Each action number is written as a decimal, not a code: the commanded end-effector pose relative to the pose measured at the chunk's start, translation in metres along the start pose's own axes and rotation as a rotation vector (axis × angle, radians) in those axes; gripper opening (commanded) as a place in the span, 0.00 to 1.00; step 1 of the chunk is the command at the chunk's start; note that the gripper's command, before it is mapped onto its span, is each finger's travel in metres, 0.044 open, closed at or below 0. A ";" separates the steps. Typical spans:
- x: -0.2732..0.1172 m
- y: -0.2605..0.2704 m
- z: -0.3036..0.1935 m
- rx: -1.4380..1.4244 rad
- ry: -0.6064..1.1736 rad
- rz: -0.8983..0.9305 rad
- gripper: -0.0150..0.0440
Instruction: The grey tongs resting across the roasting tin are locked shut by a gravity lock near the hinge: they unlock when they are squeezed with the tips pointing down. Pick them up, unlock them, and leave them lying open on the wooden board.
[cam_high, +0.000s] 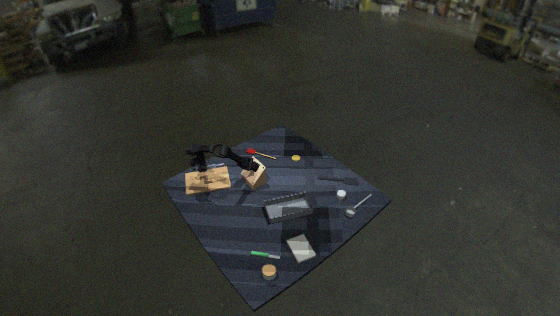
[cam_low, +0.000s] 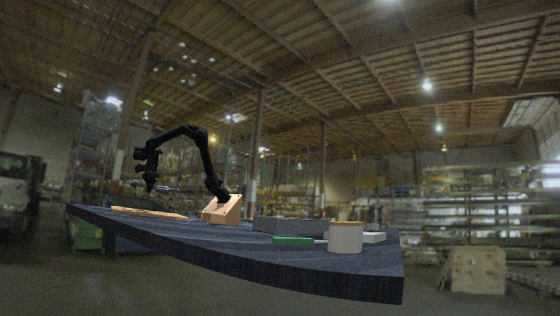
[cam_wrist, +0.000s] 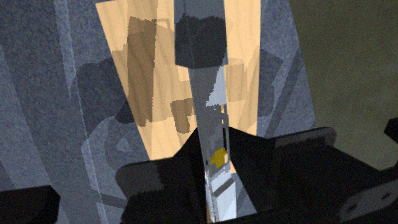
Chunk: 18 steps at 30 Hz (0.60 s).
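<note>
Arm (cam_low: 200, 150): arched high at frame left, wrist pointing down over wooden board (cam_low: 149, 213). Gripper (cam_wrist: 212, 165): clenched on grey tongs (cam_wrist: 212, 110), above board.

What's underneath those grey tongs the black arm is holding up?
Below the tongs, clamped in the pincer, lies the wooden board on the dark mat. The tongs cover a strip of board.

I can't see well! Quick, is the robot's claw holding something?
Gripper: closed on the grey tongs, held above the wooden board.
</note>
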<state>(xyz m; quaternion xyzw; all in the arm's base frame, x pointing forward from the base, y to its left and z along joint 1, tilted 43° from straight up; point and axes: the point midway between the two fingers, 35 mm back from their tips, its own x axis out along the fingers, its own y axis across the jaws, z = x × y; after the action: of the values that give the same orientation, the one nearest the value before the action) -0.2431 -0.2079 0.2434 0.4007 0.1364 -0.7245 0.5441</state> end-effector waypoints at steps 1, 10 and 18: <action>0.008 -0.001 -0.001 0.007 0.004 -0.001 0.00; 0.023 0.000 -0.001 0.007 0.003 -0.001 0.00; 0.036 0.001 -0.002 0.008 0.001 0.000 0.00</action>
<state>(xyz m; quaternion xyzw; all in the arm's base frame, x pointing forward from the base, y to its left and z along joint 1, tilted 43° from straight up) -0.2443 -0.2281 0.2223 0.3998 0.1351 -0.7248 0.5446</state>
